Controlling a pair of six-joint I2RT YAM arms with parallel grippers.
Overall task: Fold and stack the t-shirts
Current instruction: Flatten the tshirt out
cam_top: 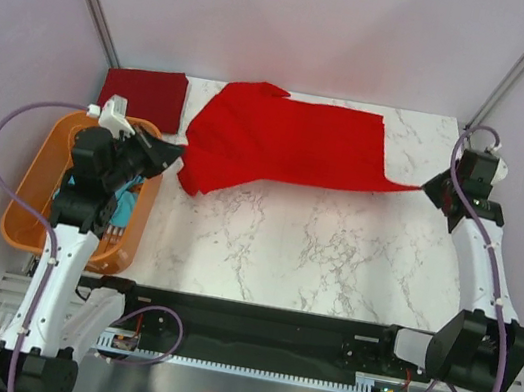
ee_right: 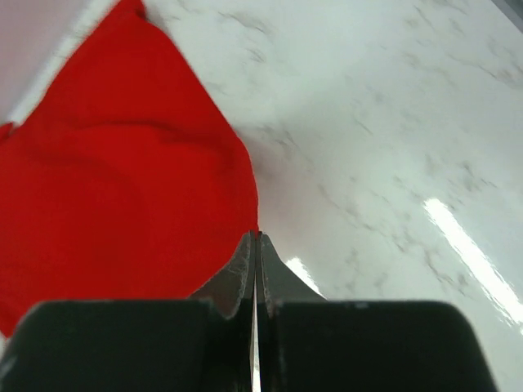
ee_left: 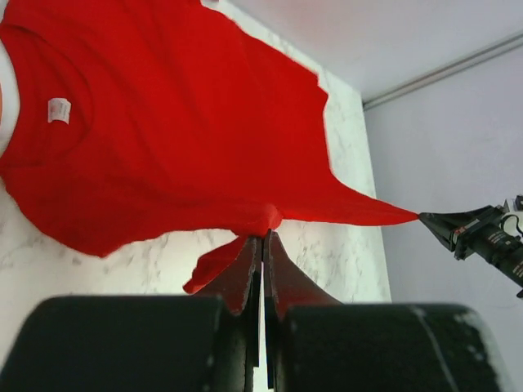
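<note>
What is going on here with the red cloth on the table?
Both arms are handling the bright red t-shirt. The left gripper is shut on one edge of it and the right gripper on the opposite corner, so it is stretched between them across the marble table. It is not folded yet. A maroon t-shirt lies folded at the far left corner, and a teal t-shirt sits in the orange basket.

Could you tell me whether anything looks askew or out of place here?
The bright red t-shirt isn't flat: it's stretched to a point at the right gripper and bunched at the left gripper, lying crooked.
</note>
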